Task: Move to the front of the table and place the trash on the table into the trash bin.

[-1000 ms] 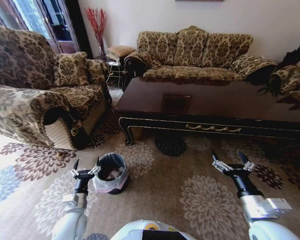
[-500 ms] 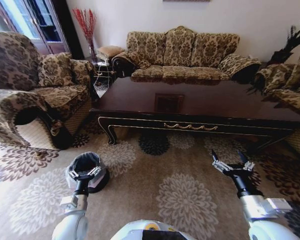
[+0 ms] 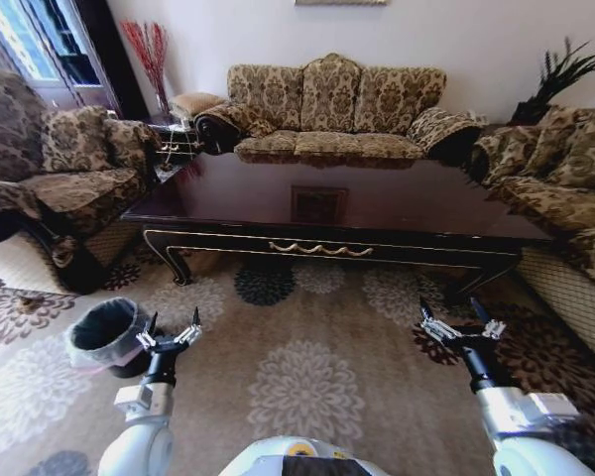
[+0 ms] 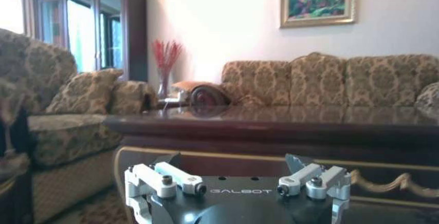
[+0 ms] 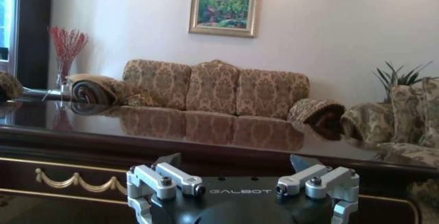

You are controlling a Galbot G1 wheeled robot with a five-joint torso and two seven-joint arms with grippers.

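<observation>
Glossy dark table [image 3: 397, 213] on patterned carpet [image 3: 307, 367], top seemingly bare

The head camera looks forward and down from above both arms, taking in the glossy dark brown wooden coffee table [image 3: 337, 203] across the patterned carpet. Each wrist camera sits low behind its own pincer, facing level across the table's edge, near it. All three views share the table and the floral beige three-seat sofa [image 3: 327, 104] behind it.
</observation>
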